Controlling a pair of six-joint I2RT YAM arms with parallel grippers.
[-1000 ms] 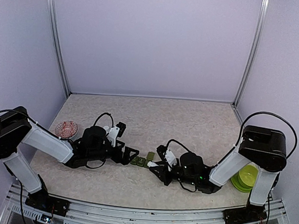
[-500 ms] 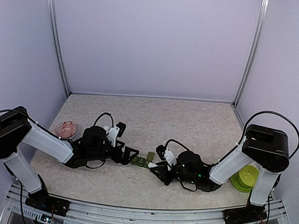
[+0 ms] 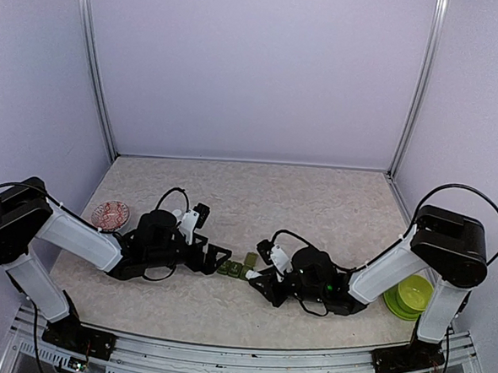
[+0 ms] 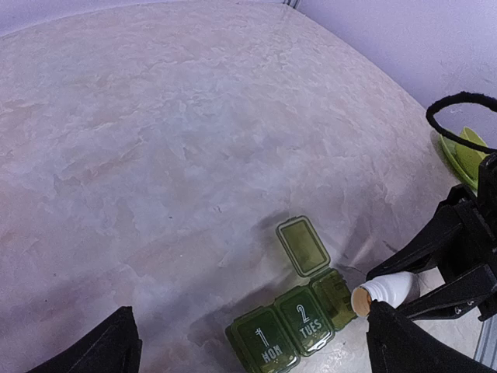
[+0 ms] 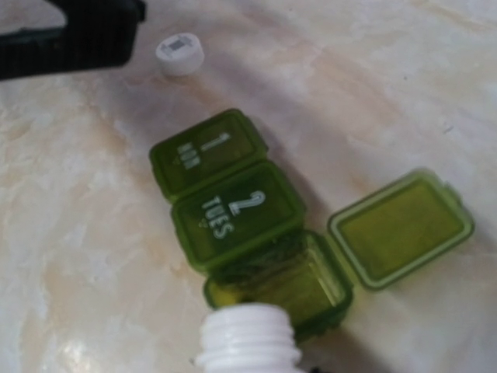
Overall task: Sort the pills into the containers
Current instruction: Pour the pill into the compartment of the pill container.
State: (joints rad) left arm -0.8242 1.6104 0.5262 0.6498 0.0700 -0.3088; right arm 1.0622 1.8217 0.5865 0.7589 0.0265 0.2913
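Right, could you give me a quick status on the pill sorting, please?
Left gripper open beside organizer. Right gripper shut on white bottle, mouth by open end compartment. Cap lies apart; nothing blocking.

Pale lilac walls [image 3: 256, 69], metal corner posts [image 3: 96, 67], seemingly marbled beige tabletop [image 3: 316, 199]

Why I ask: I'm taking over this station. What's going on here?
The right gripper holds an uncapped white bottle tipped with its mouth at the open third compartment of the green pill organizer; MON and TUES are shut. The left gripper hangs open beside the organizer, holding nothing. A white cap lies on the table nearby.
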